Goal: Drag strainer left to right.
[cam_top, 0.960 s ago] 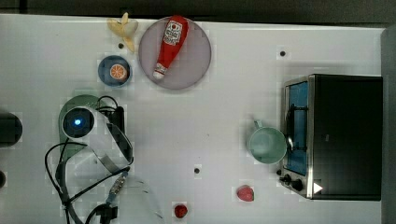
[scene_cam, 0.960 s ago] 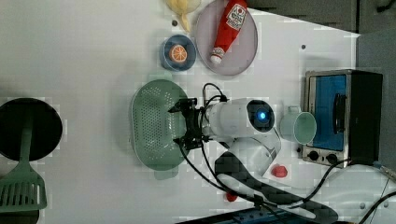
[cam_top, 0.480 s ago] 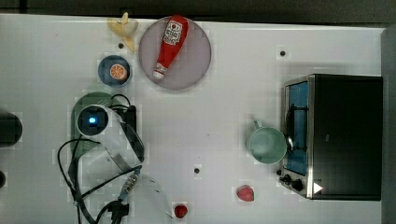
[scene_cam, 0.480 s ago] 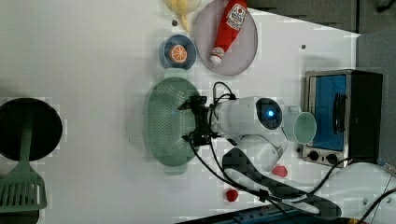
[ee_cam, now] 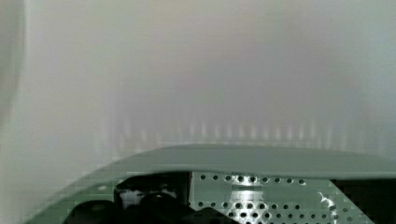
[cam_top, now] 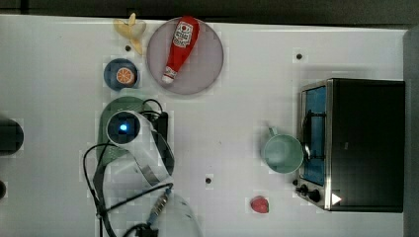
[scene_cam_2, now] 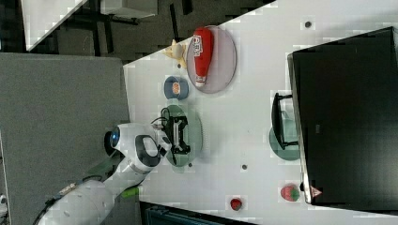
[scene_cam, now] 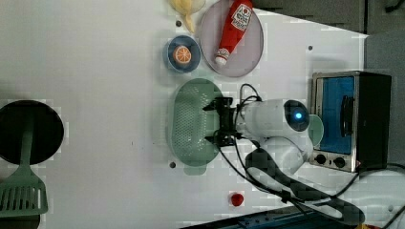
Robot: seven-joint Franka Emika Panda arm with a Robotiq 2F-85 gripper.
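Note:
The strainer (scene_cam: 191,125), a pale mint-green oblong colander with a perforated bottom, lies on the white table just below the blue bowl in the left view. My gripper (scene_cam: 216,123) stands open, its two black fingers spread wide and reaching down inside the strainer at the rim nearest the left view's right. In the top view my wrist covers most of the strainer (cam_top: 109,118), so just its green rim shows. The right view shows the gripper (scene_cam_2: 180,133) over the strainer (scene_cam_2: 196,133). Close up in the wrist view are the strainer's rim (ee_cam: 261,161) and holes.
A green mug (cam_top: 281,154) and a black toaster oven (cam_top: 353,143) stand at the top view's right. A grey-lilac plate (cam_top: 202,69) bears a ketchup bottle (cam_top: 180,47). Nearby are a blue bowl (cam_top: 121,75), a banana (cam_top: 129,30) and a strawberry (cam_top: 259,204). A black pan (scene_cam: 28,131) and spatula (scene_cam: 21,193) lie at the left view's left.
The gripper and the strainer have slid together toward the right in both the top view and the left view. The fingers have stayed spread.

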